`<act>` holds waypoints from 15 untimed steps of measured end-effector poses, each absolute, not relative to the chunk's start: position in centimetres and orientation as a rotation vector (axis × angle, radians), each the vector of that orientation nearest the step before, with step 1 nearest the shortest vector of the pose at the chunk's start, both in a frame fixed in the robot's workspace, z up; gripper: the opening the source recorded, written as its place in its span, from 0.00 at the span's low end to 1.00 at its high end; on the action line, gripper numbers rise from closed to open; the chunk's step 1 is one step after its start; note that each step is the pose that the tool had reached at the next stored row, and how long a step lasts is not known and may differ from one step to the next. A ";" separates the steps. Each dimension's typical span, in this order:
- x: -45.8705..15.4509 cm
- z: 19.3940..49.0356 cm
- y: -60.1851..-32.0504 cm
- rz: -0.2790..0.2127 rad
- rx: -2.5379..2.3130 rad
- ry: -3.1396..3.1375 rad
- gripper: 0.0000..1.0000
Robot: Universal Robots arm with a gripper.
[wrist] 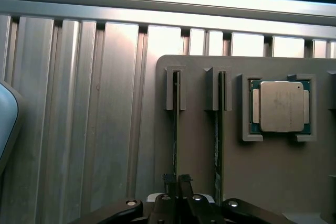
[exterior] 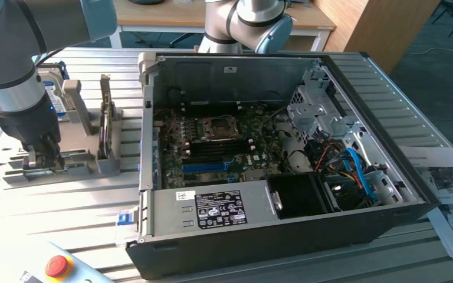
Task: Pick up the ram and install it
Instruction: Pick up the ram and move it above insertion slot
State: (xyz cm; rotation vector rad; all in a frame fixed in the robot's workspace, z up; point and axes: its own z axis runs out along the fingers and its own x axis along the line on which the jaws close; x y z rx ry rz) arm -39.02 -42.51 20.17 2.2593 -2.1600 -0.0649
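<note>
Lab or workshop — slotted aluminium bench (exterior: 53, 200), opened PC case (exterior: 289, 239), emergency-stop button (exterior: 57, 265).

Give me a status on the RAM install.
Done: the claw is at the holder and closing on the ram. In hand: that grasp; the ram stands in its holder slot, not yet lifted. Left: the install itself; the memory slots in the open case look empty.
</note>
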 end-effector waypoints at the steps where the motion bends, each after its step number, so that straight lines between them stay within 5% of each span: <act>1: -39.0 20.2 -42.5 -0.065 2.259 -2.160 0.12; 15: -39.0 20.3 -42.5 -0.065 2.259 -2.160 0.12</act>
